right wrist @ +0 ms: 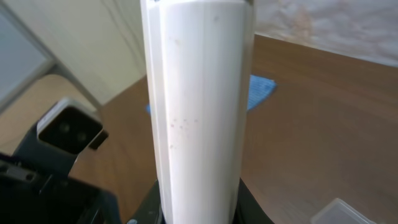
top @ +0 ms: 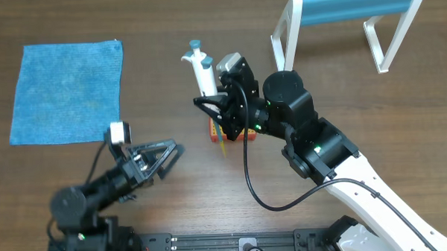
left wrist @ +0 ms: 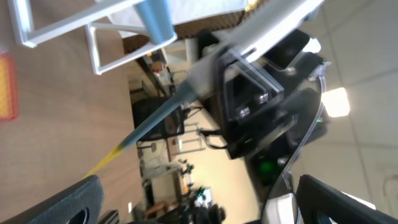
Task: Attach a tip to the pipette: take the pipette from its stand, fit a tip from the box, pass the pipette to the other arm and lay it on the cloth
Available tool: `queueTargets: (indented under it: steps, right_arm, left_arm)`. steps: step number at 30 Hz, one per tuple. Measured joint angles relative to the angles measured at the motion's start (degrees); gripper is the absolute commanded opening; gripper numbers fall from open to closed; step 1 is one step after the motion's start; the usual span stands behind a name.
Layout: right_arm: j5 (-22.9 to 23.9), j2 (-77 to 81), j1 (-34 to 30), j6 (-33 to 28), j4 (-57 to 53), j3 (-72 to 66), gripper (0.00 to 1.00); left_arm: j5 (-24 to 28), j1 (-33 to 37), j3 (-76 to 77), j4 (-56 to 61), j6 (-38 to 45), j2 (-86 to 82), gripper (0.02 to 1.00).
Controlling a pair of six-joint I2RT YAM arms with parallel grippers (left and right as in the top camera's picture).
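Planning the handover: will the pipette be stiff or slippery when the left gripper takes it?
Likely stiff: the pipette looks like hard plastic. Possibly slippery: its white barrel is smooth. The thin yellow tip may bend if knocked.

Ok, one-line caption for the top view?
Right gripper holds the tipped pipette at the tip box; left gripper open nearby.

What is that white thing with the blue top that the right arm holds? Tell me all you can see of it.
It is the pipette: a white, plastic-looking body with a curved finger hook and a blue button on top, narrowing to a grey-blue shaft that ends in a yellow tip. The right gripper is shut on its body and holds it slanted above the table, tip end down, by the red tip box. Small dark specks dot the body. Nothing else seems to touch it.
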Motion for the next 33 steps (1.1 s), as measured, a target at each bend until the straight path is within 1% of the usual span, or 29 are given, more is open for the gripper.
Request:
queueTargets:
  steps: [4, 5, 6, 7, 8, 10, 11, 13, 14, 16, 21, 24, 25, 26, 28, 29, 30, 33]
  right_arm:
    - [-5.4, 0.0, 0.0, 0.8, -0.1, 0.0, 0.082]
    - [-6.0, 0.0, 0.0, 0.9, -0.1, 0.0, 0.082]
    - [-6.4, 0.0, 0.0, 0.9, -0.2, 0.0, 0.082]
    - [-7.1, 0.0, -0.1, 0.9, -0.2, 0.0, 0.082]
    - [-7.7, 0.0, -0.1, 0.9, 0.0, 0.0, 0.082]
    - [-10.3, 0.0, -0.2, 1.0, -0.1, 0.0, 0.082]
    - [-12.2, 0.0, -0.2, 1.3, 0.0, 0.0, 0.082]
    - [-13.9, 0.0, -0.2, 2.4, 0.0, 0.0, 0.08]
    - [-14.2, 0.0, -0.2, 2.7, -0.1, 0.0, 0.082]
    - [-14.8, 0.0, -0.2, 3.2, -0.1, 0.0, 0.082]
    - [-15.2, 0.0, -0.2, 4.8, 0.3, 0.0, 0.082]
    - [-17.5, 0.0, -0.2, 5.4, 1.6, 0.0, 0.082]
    - [-17.9, 0.0, -0.2, 5.5, 1.7, 0.0, 0.082]
    - [-18.2, 0.0, -0.2, 5.6, 1.7, 0.0, 0.082]
    - [-18.6, 0.0, -0.2, 5.6, 1.7, 0.0, 0.082]
    - [-18.6, 0.0, -0.2, 5.6, 1.7, 0.0, 0.082]
    - [-18.7, 0.0, -0.2, 5.7, 1.7, 0.0, 0.084]
    - [-20.3, -0.3, -0.1, 5.9, 2.1, 0.2, 0.082]
  left_arm:
    - [9.3, 0.3, 18.2, 0.8, 14.1, 23.6, 1.0]
    - [12.6, 0.9, 19.8, 0.8, 16.8, 27.9, 1.0]
    - [16.9, 2.3, 21.6, 1.3, 19.1, 33.4, 1.0]
    - [20.3, 3.5, 22.7, 3.2, 20.5, 38.9, 1.0]
    - [22.3, 4.2, 23.0, 6.0, 21.0, 42.6, 0.998]
    - [25.5, 3.8, 24.2, 17.4, 20.5, 48.8, 1.0]
    - [26.4, 2.7, 25.5, 24.8, 19.0, 50.2, 1.0]
    - [26.2, -0.3, 27.9, 41.2, 17.4, 50.4, 0.998]
    - [25.8, -1.2, 28.4, 45.9, 16.9, 50.2, 0.998]
    - [25.1, -1.9, 29.0, 49.3, 16.0, 50.0, 0.998]
    - [24.0, -2.5, 29.0, 49.3, 15.3, 50.1, 0.998]
    - [22.1, -6.1, 29.0, 49.3, 15.6, 50.1, 1.0]
    - [21.7, -7.1, 29.0, 49.3, 16.0, 50.1, 0.965]
    - [21.3, -8.1, 29.0, 49.3, 16.4, 50.1, 0.838]
    - [20.5, -9.4, 29.0, 49.3, 17.5, 50.1, 0.2]
    - [20.3, -9.4, 29.0, 49.3, 17.7, 50.1, 0.073]
    - [20.2, -9.4, 29.0, 49.3, 17.7, 50.1, 0.027]
    - [19.7, -9.2, 29.0, 49.2, 18.1, 50.4, 0.029]
